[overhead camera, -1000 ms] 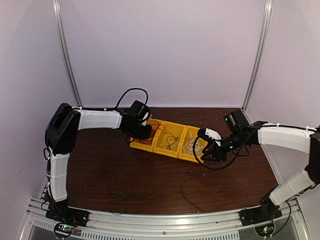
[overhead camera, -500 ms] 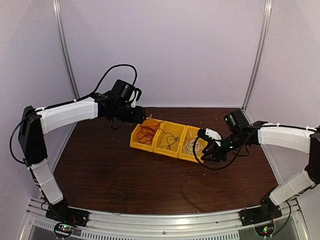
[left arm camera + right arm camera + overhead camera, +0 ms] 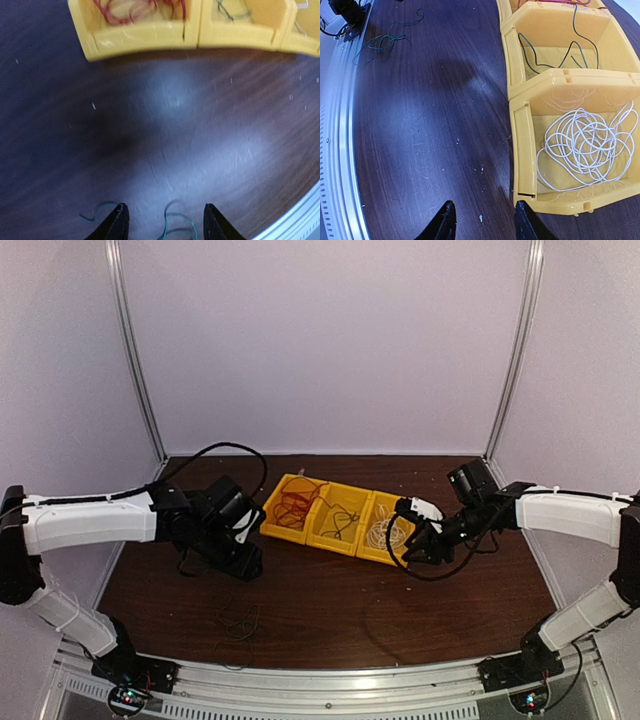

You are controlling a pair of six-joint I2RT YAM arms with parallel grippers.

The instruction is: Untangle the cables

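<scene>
Three yellow bins point(image 3: 335, 540) stand in a row. The left one holds the red cable point(image 3: 293, 502), the middle one a dark cable point(image 3: 340, 520), the right one the white coil point(image 3: 385, 533). A thin green cable point(image 3: 238, 623) lies loose on the table near the front. My left gripper point(image 3: 245, 562) hangs open over the table, left of the bins. In its wrist view, loops of the green cable point(image 3: 177, 214) lie on the wood between its fingers, ungripped. My right gripper point(image 3: 484, 204) is open and empty over bare wood, beside the front wall of the bin holding the white coil point(image 3: 585, 145).
A metal rail point(image 3: 300, 685) runs along the near table edge and shows in both wrist views. Pale walls and two upright posts close in the back and sides. A thick black arm cable point(image 3: 225, 450) loops above the left arm.
My left arm left the red-cable bin, rose toward the back, then swung down to the table left of the bins, and its jaws opened. The right arm stayed still.
</scene>
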